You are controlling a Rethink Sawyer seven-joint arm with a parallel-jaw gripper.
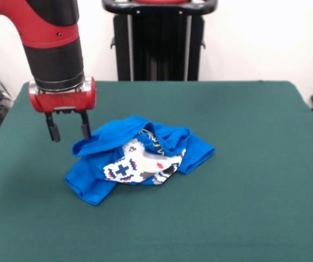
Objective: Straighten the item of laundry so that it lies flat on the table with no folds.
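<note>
Here the blue T-shirt (137,161) lay crumpled on the green table (254,191), roughly midway between the near and far edges and somewhat toward the left edge as the front view showed it. It was far from flat: the cloth was bunched into a loose heap with several folds and ridges. Part of the white pixel print, with dark blue and red marks, showed on the near side of the heap, creased and partly tucked under a blue fold. A short stretch of yellow lettering showed just above the print, too folded to read. One blue flap reached out toward the right edge, and another, wider flap spread toward the near left corner.

The red and black arm (50,38) came down from the top left of the view. Its gripper (68,126) hung just at the left of the shirt's upper left fold. The two dark fingers (53,129) pointed straight down and stood apart, with a clear gap between them, and nothing was held in that gap. The right-hand finger was very near the raised blue edge of the shirt, and whether it touched the cloth could not be told. The rest of the table top around the shirt was plain green cloth.
</note>
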